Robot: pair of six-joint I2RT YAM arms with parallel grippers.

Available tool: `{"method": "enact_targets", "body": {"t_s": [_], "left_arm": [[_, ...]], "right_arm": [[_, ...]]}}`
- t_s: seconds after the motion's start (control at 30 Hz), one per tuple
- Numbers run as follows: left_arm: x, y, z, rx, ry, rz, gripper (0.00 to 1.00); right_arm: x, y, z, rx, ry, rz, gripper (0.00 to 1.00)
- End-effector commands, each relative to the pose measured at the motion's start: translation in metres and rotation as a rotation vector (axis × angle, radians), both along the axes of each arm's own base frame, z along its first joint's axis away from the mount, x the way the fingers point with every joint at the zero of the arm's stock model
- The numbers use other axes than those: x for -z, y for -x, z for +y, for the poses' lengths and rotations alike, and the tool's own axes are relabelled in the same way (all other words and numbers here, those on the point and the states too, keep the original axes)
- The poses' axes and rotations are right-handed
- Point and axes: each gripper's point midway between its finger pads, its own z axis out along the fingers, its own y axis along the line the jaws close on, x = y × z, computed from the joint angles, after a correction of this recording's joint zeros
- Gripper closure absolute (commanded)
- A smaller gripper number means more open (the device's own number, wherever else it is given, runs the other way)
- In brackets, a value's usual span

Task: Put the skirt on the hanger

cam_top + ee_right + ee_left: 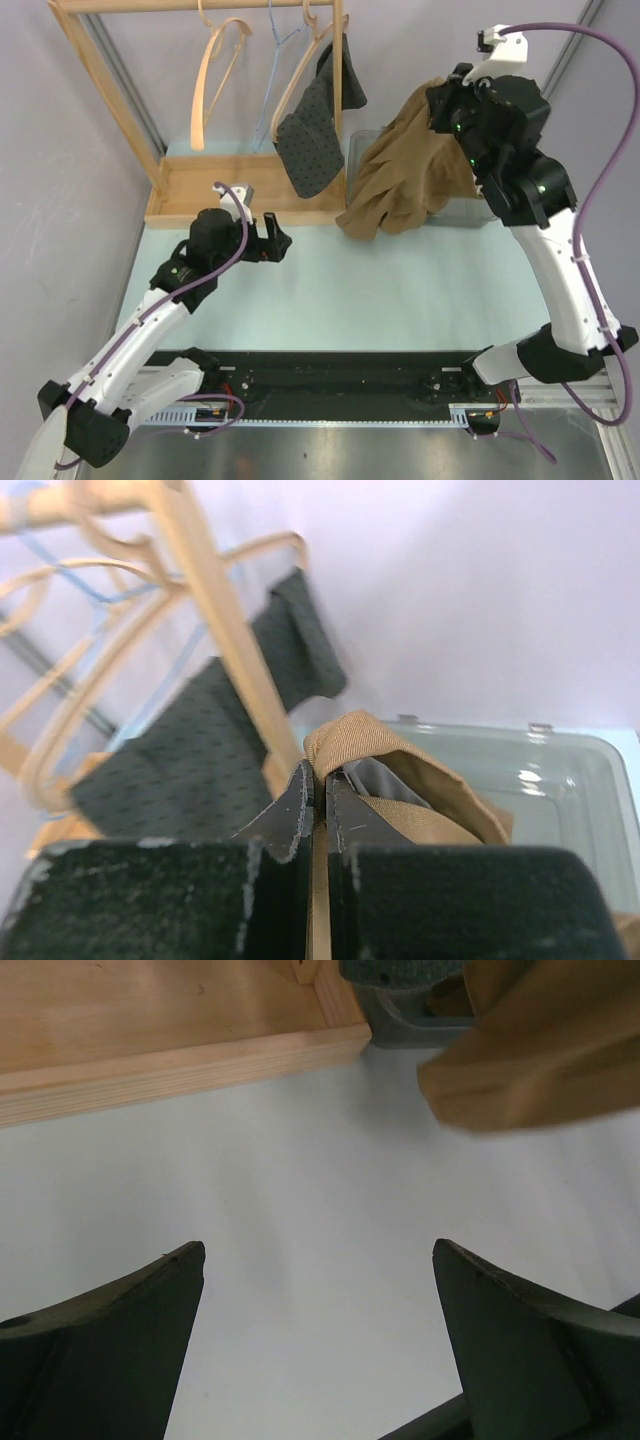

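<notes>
The right fingers [305, 810] pinch shut on a fold of the tan skirt [405, 175]. It hangs at two o'clock, beside the wooden hanger [298, 78] draped with dark dotted cloth. Toward nine o'clock, the left fingers [274, 238] gape wide over the surface [400, 290].

Table [400, 300] lies open midway; wooden rack [310, 210] (rear left) blocks beyond.

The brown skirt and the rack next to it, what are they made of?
The skirt looks like soft cloth, tan and not shiny: it droops in loose folds. The rack looks like pale, unpainted wood: grain lines run along its base board.
</notes>
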Motion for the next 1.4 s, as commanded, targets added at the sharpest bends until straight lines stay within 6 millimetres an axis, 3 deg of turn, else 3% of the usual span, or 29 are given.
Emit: {"method": "enact_targets", "body": {"t_s": [0.0, 0.13, 0.27, 0.3, 0.37, 0.4, 0.47, 0.5, 0.53, 0.6, 0.67, 0.77, 0.9, 1.03, 1.07, 1.1, 1.17, 1.2, 1.37], "left_arm": [[-0.037, 0.002, 0.022, -0.076, -0.018, -0.098, 0.0], [-0.049, 0.013, 0.031, -0.095, -0.01, -0.125, 0.0], [-0.051, 0.022, 0.038, -0.114, 0.002, -0.129, 0.0], [-0.048, 0.025, 0.04, -0.118, 0.0, -0.124, 0.0], [-0.044, 0.027, 0.042, -0.124, -0.002, -0.113, 0.0], [-0.042, 0.03, 0.044, -0.13, -0.008, -0.106, 0.0], [-0.035, 0.031, 0.046, -0.136, -0.018, -0.09, 0.01], [-0.031, 0.032, 0.046, -0.13, -0.02, -0.081, 0.0], [-0.029, 0.034, 0.046, -0.126, -0.02, -0.079, 0.0], [-0.019, 0.037, 0.041, -0.1, -0.017, -0.054, 0.0], [-0.009, 0.041, 0.036, -0.066, -0.008, -0.025, 0.0], [0.005, 0.048, 0.022, -0.001, 0.023, 0.018, 0.0], [0.021, 0.051, 0.019, 0.01, 0.026, 0.069, 0.0], [0.033, 0.051, 0.023, -0.017, 0.007, 0.105, 0.0], [0.032, 0.047, 0.028, -0.051, -0.002, 0.098, 0.0], [0.032, 0.047, 0.028, -0.06, 0.002, 0.102, 0.0], [0.027, 0.042, 0.036, -0.106, -0.009, 0.079, 0.0], [0.024, 0.039, 0.038, -0.125, -0.006, 0.064, 0.0], [0.013, 0.032, 0.026, -0.091, 0.053, 0.008, 0.0]], "right_arm": [[-0.084, 0.063, -0.009, -0.069, -0.107, -0.222, 1.0], [-0.084, 0.081, 0.011, -0.15, -0.13, -0.216, 1.0], [-0.047, 0.08, 0.045, -0.196, -0.113, -0.117, 1.0], [-0.017, 0.075, 0.062, -0.195, -0.08, -0.054, 1.0], [0.014, 0.071, 0.082, -0.193, -0.071, 0.014, 1.0], [0.051, 0.068, 0.096, -0.171, -0.03, 0.082, 1.0], [0.093, 0.06, 0.114, -0.138, -0.046, 0.176, 1.0], [0.112, 0.057, 0.118, -0.104, -0.041, 0.21, 1.0], [0.15, 0.055, 0.128, -0.072, -0.012, 0.279, 1.0], [0.185, 0.052, 0.138, -0.014, -0.068, 0.358, 1.0], [0.237, 0.055, 0.151, 0.034, -0.008, 0.462, 1.0], [0.293, 0.067, 0.176, 0.043, 0.055, 0.575, 1.0], [0.336, 0.092, 0.217, -0.096, 0.095, 0.715, 1.0], [0.33, 0.112, 0.239, -0.262, 0.087, 0.748, 0.81], [0.328, 0.118, 0.241, -0.318, 0.097, 0.758, 0.7], [0.331, 0.12, 0.236, -0.322, 0.103, 0.772, 0.64], [0.32, 0.127, 0.227, -0.347, 0.086, 0.767, 0.49], [0.321, 0.129, 0.218, -0.331, 0.086, 0.77, 0.45], [0.271, 0.12, 0.173, -0.248, 0.012, 0.643, 0.35]]}}
